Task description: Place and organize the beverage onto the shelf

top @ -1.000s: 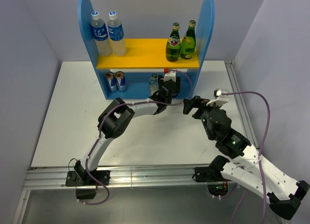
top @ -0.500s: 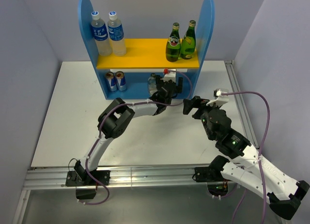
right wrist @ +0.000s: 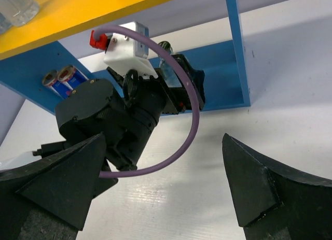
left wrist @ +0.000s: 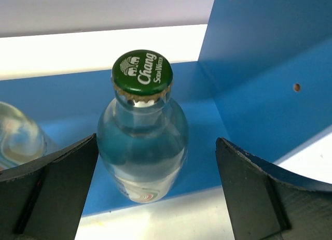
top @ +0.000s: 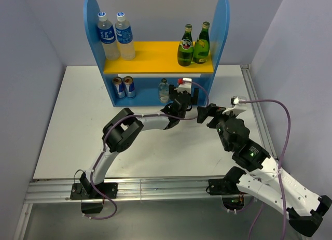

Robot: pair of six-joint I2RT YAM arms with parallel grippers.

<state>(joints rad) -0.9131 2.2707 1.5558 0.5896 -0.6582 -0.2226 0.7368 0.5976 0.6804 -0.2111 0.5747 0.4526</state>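
Observation:
The shelf (top: pixel 155 64) stands at the back of the table, with blue side panels, a yellow upper board and a blue base (left wrist: pixel 218 141). A clear glass bottle (left wrist: pixel 142 146) with a green cap stands upright on the blue base. My left gripper (left wrist: pixel 155 146) is open with a finger on each side of it, the right one well clear. In the top view the left gripper (top: pixel 189 97) sits at the lower level and hides this bottle. A second clear bottle (top: pixel 164 89) stands to its left. My right gripper (top: pixel 204 114) is open and empty, over the table in front of the shelf.
Two water bottles (top: pixel 116 35) stand on the yellow board at left, two green bottles (top: pixel 193 44) at right. Two cans (top: pixel 124 87) stand on the base at left. The left arm's purple cable (right wrist: pixel 192 126) loops beyond the right gripper's fingers.
My left gripper has drawn back a little at the lower level. My right gripper has hardly moved.

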